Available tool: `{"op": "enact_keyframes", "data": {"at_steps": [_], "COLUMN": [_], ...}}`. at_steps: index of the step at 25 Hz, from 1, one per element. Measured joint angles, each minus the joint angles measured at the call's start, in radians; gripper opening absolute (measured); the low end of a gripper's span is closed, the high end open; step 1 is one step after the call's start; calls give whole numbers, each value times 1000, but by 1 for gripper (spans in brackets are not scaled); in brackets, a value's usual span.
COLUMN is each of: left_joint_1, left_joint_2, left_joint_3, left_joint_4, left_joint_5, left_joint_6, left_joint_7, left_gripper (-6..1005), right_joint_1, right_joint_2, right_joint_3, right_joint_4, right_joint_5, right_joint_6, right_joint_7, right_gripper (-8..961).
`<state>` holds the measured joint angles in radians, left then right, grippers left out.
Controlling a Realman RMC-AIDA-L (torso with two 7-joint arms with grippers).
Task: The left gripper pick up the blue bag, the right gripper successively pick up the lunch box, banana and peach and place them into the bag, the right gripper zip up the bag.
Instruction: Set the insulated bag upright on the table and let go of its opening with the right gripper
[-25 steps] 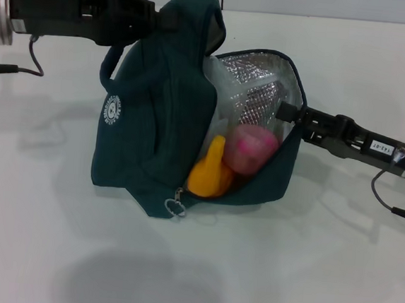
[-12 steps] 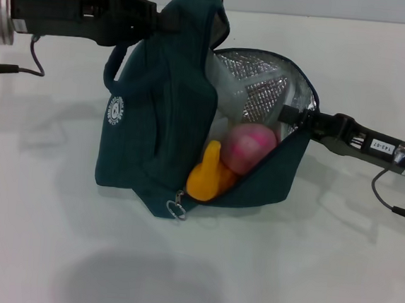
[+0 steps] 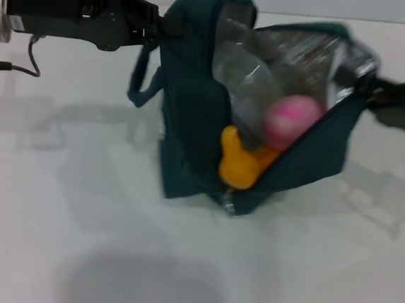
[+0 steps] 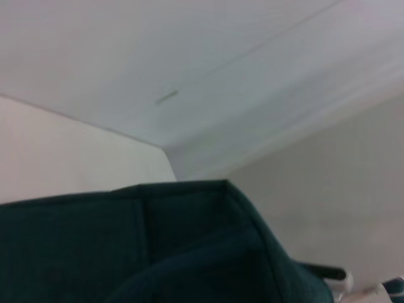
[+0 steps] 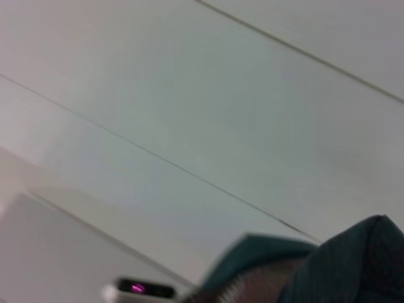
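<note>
I am holding the blue bag (image 3: pixel 193 101) up by its top edge with my left end effector (image 3: pixel 160 26), which is reaching in from the left side of the head view; its tips are pinching the dark fabric at the bag's upper left corner. One loop handle (image 3: pixel 143 82) is hanging down just below that grip. The bag is standing on the white table (image 3: pixel 77 204) with its mouth gaping toward the camera, and the silver lining (image 3: pixel 303 57) is showing inside the open flap.

My right end effector (image 3: pixel 361 79) is sitting at the far right edge of the bag's opening, touching the rim there; I cannot tell whether its tips are spread or pressed together, since that part is smeared.

Inside the bag, the lunch box (image 3: pixel 248 77) is showing as a clear shape leaning against the lining. The peach (image 3: pixel 294 120) is lying in front of it, pink and round, just above the lower rim. The banana (image 3: pixel 240 162) is poking its yellow-orange end out beside and below the peach, touching it. The zipper pull (image 3: pixel 227 205) is hanging at the low front corner.

In my left wrist view, only a fold of the teal fabric (image 4: pixel 158 246) is filling the lower part
</note>
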<state>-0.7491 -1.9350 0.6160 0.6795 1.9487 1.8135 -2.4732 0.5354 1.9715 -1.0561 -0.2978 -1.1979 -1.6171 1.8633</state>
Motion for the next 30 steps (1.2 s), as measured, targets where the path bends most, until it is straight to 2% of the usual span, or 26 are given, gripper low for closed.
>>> {"op": "enact_keyframes", "data": {"at_steps": [5, 7, 9, 13, 21, 22, 26, 30], "left_joint_1": [-25, -34, -40, -41, -15, 0, 11, 13], "left_joint_2": [24, 26, 20, 5, -5, -14, -22, -41], "left_joint_3": [56, 90, 116, 124, 127, 125, 130, 129], "left_joint_4": [-9, -24, -43, -60, -75, -77, -79, -90], "left_joint_5": [-2, -4, -4, -1, 5, 4, 5, 5], "left_joint_6": [39, 47, 48, 31, -37, -69, -95, -121], "left_joint_7": [-77, -89, -89, -72, -48, -38, -26, 14], "left_gripper": [33, 33, 33, 33, 33, 33, 33, 33], "right_joint_1": [0, 2, 2, -8, -20, -19, -12, -12], "right_joint_2": [-55, -73, -81, -81, -76, -75, -71, -68], "right_joint_3": [63, 65, 62, 59, 57, 57, 57, 60], "right_joint_4": [-1, -3, -4, -1, -3, -4, -5, -35], "right_joint_5": [1, -3, -8, -30, -75, -82, -91, -99], "right_joint_6": [-125, -143, -143, -109, -39, -35, -6, 17], "right_joint_7": [20, 43, 56, 59, 59, 60, 58, 26], "right_gripper": [152, 135, 118, 86, 45, 43, 31, 45]}}
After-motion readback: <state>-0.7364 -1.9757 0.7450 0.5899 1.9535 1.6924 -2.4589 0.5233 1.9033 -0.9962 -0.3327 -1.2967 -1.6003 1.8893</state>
